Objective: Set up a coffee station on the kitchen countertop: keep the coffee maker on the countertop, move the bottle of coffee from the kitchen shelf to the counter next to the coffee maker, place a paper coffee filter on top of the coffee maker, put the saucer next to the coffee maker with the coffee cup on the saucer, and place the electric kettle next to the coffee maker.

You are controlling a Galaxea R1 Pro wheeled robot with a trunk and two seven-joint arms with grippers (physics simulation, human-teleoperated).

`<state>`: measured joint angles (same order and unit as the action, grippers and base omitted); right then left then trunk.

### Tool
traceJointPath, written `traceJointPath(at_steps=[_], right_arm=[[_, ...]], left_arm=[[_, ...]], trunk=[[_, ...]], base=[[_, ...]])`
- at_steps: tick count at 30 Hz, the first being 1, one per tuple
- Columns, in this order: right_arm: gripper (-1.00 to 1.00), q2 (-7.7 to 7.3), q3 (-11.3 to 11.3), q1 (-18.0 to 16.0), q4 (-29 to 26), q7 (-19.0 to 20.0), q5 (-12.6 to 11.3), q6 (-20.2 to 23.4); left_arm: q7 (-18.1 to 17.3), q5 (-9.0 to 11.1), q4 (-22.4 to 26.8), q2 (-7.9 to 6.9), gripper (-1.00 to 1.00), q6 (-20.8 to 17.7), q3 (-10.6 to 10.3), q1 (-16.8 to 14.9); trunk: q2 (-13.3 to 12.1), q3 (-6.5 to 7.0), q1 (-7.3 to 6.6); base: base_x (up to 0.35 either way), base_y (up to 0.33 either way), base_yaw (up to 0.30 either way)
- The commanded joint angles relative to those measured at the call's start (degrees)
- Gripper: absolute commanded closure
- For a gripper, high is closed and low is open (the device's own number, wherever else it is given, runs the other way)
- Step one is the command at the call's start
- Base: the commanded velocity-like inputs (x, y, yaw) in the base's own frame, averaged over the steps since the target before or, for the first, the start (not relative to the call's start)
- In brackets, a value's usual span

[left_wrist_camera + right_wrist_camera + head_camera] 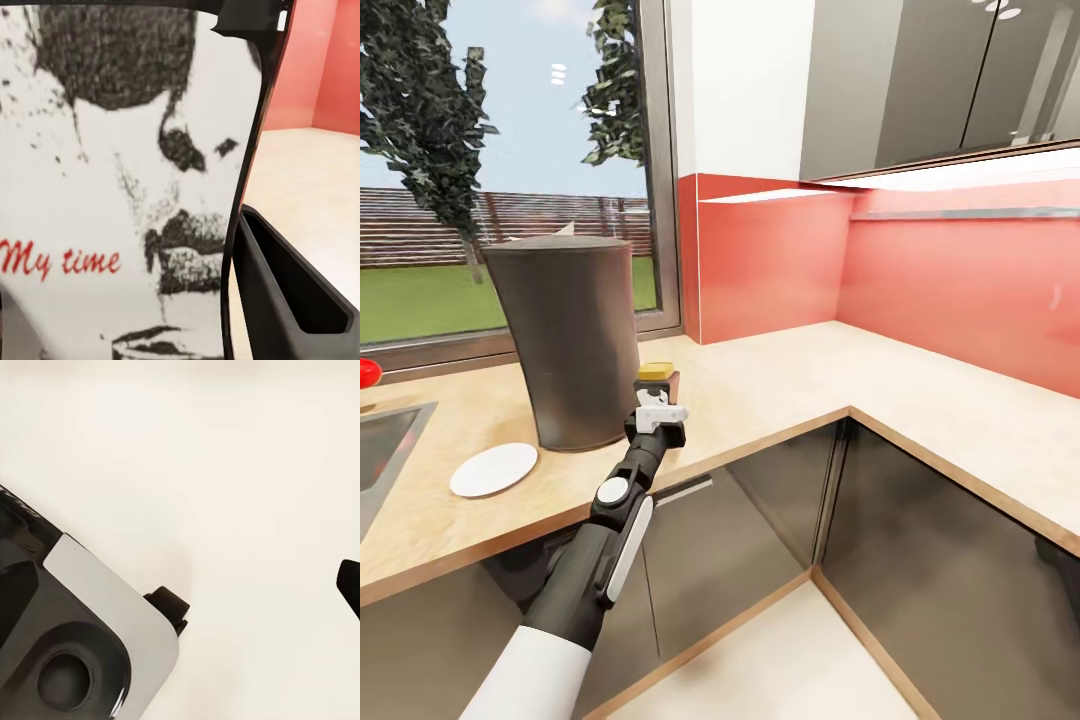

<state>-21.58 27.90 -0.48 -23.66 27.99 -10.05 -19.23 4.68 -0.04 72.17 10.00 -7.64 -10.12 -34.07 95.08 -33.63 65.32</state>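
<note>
- One coffee maker (572, 340) stood upright on the countertop (780, 385), its long axis vertical, in front of the window (510, 160); a bit of white, perhaps the filter (563, 230), showed at its top rim, too small to be sure.
- One bottle (658, 380) stood upright just beside the maker, on its right in the head view, yellow lid uppermost, base on the countertop; in the left wrist view its white label (120, 195) faced the camera, reading "My time" in red, the lettering level, so the bottle's long axis ran straight up.
- One saucer (494, 469) lay flat near the counter's front edge, just in front of the maker and left of the arm, with nothing on it.
- One sink (385, 450) was set into the counter at the far left; one small red object (368, 373) sat behind it.
- The left gripper (659, 402) was closed around the bottle; one dark finger (289, 289) lay along the bottle's side.
- The right gripper (346, 585) showed as two dark fingertips, one at each side edge, over a pale surface and part of the robot's base (75, 637); its jaws were wide.
</note>
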Motion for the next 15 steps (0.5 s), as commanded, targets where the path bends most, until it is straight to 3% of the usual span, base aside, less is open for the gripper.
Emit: traceJointPath(at_steps=[1, 15], right_arm=[[-1.00, -0.05, 0.36, -0.05, 0.02, 0.13, -0.59, -0.10], [-1.00, -0.07, 0.35, -0.05, 0.02, 0.13, -0.58, -0.10]], left_arm=[[0.24, -0.13, 0.08, 0.00, 1.00, -0.35, -0.08, -0.03], [0.24, -0.13, 0.17, 0.00, 1.00, -0.40, -0.08, -0.03]], trunk=[[0.43, -0.24, 0.22], [2.84, -1.31, 1.53]], base=[[0.000, 0.000, 0.000], [0.000, 0.000, 0.000]])
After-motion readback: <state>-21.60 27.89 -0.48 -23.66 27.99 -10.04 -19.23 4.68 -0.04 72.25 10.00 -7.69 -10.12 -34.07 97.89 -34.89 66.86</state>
